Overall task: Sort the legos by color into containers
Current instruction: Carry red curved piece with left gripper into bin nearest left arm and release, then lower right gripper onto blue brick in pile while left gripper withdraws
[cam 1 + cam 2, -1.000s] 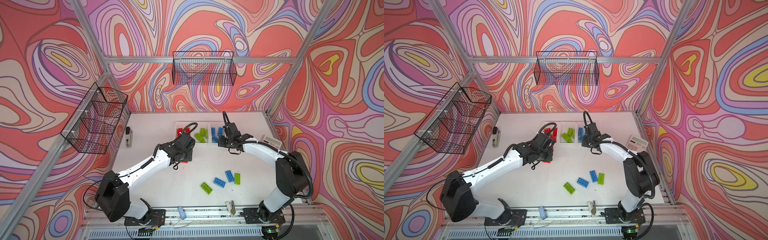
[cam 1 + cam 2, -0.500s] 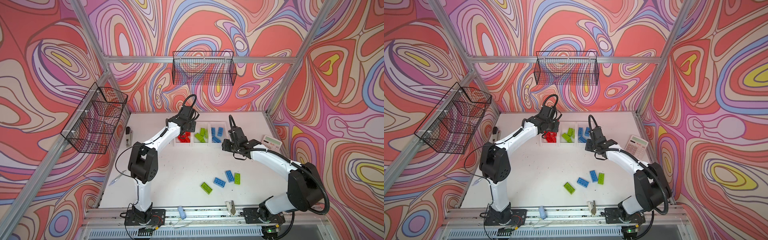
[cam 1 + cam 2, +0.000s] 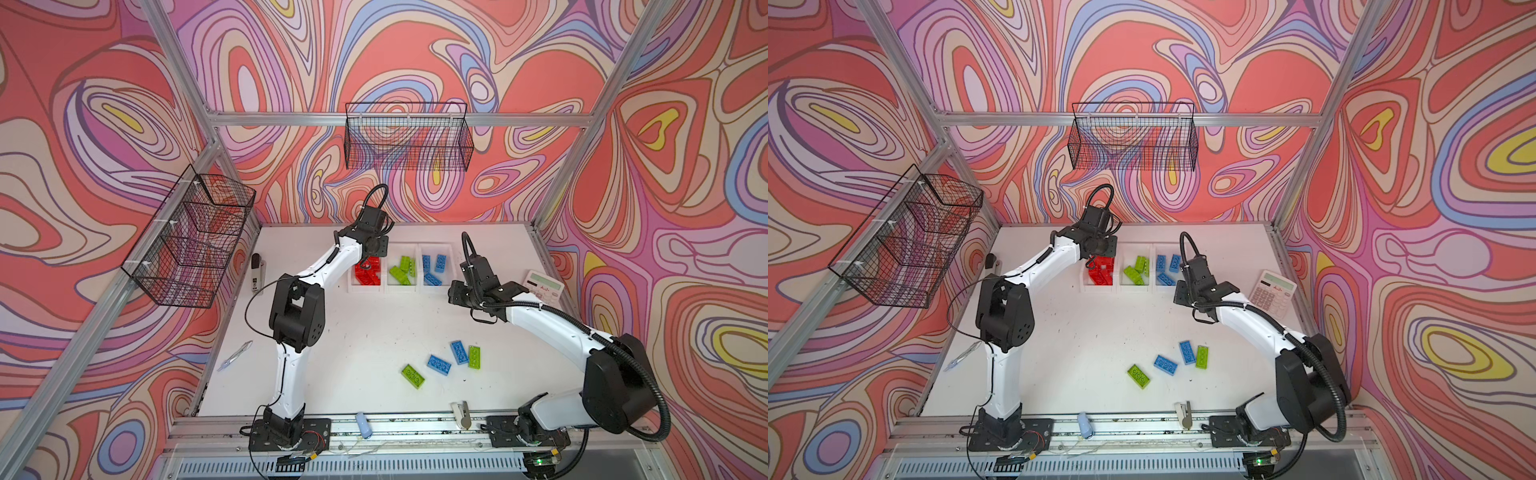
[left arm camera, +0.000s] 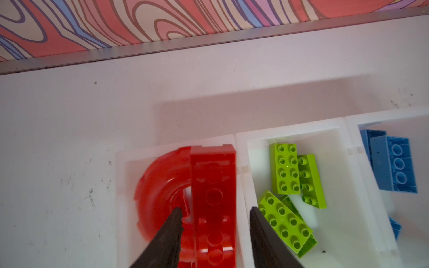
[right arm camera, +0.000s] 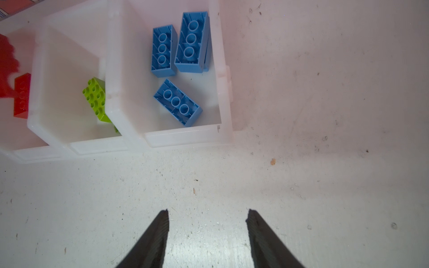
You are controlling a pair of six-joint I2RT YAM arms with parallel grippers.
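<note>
Containers (image 5: 185,138) hold sorted legos (image 3: 402,270) — red, green, blue.

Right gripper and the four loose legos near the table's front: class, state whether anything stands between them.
Nothing visible does. Only bare table lies between the open right gripper and the four loose legos.

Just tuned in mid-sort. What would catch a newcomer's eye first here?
The three white bins at the back of the table hold red, green and blue bricks. The left arm reaches over the red one, jaws apart with a red brick between them. Four loose bricks lie front right.
</note>
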